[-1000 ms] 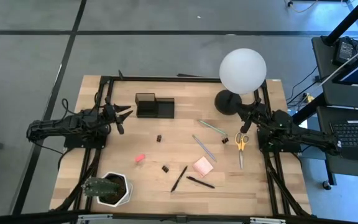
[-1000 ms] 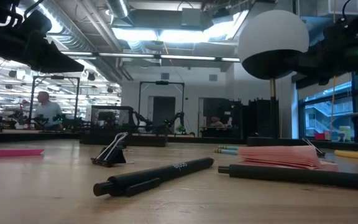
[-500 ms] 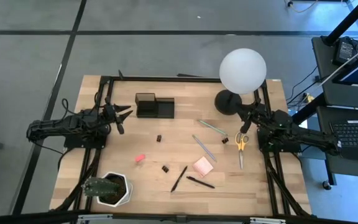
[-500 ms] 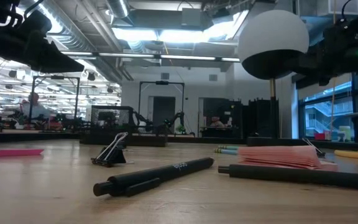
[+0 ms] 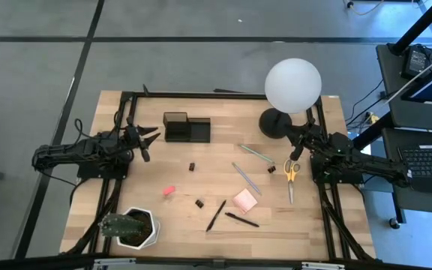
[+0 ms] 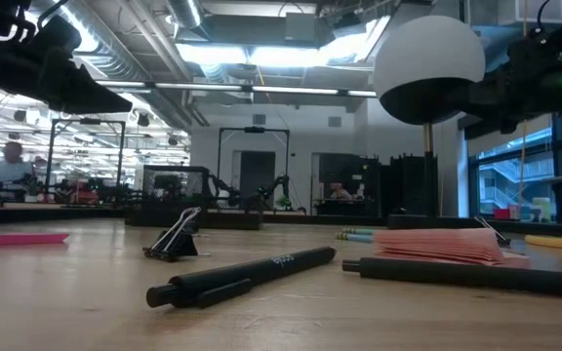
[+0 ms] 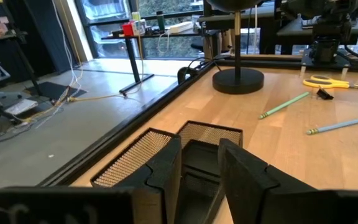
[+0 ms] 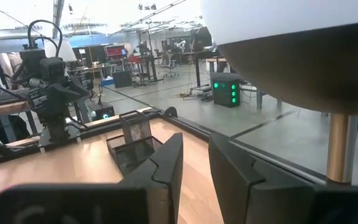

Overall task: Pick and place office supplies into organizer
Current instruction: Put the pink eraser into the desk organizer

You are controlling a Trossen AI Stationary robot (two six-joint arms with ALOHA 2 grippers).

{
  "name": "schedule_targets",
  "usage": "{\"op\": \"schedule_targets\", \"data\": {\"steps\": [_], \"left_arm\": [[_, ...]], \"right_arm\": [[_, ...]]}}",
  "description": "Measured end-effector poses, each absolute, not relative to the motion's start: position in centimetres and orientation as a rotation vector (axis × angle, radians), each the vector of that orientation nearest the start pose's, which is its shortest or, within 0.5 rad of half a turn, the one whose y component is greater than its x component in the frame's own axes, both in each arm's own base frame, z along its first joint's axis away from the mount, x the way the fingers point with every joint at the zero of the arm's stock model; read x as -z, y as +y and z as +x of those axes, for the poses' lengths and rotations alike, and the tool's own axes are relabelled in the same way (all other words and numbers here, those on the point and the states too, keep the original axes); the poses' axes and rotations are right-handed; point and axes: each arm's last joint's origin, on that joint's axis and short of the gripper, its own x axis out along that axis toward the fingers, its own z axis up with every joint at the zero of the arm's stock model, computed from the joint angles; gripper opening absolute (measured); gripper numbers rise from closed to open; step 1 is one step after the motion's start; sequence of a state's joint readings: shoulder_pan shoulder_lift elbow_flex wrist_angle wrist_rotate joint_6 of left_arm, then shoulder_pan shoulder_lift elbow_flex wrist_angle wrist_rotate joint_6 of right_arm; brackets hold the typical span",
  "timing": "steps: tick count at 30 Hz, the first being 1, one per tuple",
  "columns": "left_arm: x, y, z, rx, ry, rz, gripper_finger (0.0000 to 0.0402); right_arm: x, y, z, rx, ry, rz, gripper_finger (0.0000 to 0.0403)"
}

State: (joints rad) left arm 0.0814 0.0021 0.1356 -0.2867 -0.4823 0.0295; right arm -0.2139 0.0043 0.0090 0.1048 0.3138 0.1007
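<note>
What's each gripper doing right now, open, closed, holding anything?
Left gripper: open, empty, beside the organizer.
Right gripper: open, empty, above the scissors.

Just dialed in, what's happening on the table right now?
Nothing is being handled. The left gripper hangs open beside the organizer, and the right gripper hangs open just behind the scissors. Pens, pencils, sticky-note pad, eraser and binder clips all lie loose on the table; nothing is visibly in the organizer.

Both arms are dark, jointed and slim. Each gripper, left gripper (image 5: pixel 153 139) and right gripper (image 5: pixel 296 145), has two blocky black fingers (image 7: pixel 166 171) (matte, angular).
</note>
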Motion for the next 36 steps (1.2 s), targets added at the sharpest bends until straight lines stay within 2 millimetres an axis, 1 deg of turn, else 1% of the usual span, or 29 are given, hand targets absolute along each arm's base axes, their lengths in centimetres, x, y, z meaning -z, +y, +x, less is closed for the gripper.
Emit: {"op": "schedule_targets", "data": {"steps": [3, 7, 12, 17, 22, 25, 27, 31, 36], "left_arm": [[-18.3, 2.0, 8.3, -0.534, 0.150, 0.076, 0.0108], [-18.8, 1.6, 8.8, -0.408, 0.120, 0.109, 0.0132], [-19.5, 1.3, 9.7, -0.250, 0.066, 0.200, 0.0169], [-19.6, 1.1, 10.9, -0.160, 0.064, 0.199, 0.0190], [-18.9, 1.1, 12.3, -0.132, 0.138, 0.056, 0.0194], [-19.2, 1.2, 13.1, -0.119, 0.193, 0.010, 0.0194], [-19.6, 1.0, 13.8, -0.091, 0.227, 0.003, 0.0194], [-20.3, 0.4, 15.3, -0.014, 0.351, 0.061, 0.0194], [-20.6, -0.4, 17.2, 0.018, 0.499, 0.035, 0.0194]], "right_arm": [[-17.7, -2.9, 9.1, 0.523, -0.141, 0.083, 0.0081], [-17.7, -3.0, 9.1, 0.553, -0.133, 0.046, 0.0081], [-17.7, -3.1, 9.0, 0.614, -0.134, 0.052, 0.0081], [-17.7, -3.1, 9.0, 0.618, -0.143, 0.083, 0.0081], [-17.6, -3.1, 9.0, 0.617, -0.144, 0.108, 0.0081], [-17.6, -3.1, 9.0, 0.617, -0.145, 0.112, 0.0081], [-17.6, -3.1, 9.0, 0.617, -0.144, 0.112, 0.0081], [-17.6, -3.1, 9.0, 0.617, -0.142, 0.107, 0.0081], [-17.6, -3.1, 9.0, 0.617, -0.139, 0.106, 0.0081]]}}
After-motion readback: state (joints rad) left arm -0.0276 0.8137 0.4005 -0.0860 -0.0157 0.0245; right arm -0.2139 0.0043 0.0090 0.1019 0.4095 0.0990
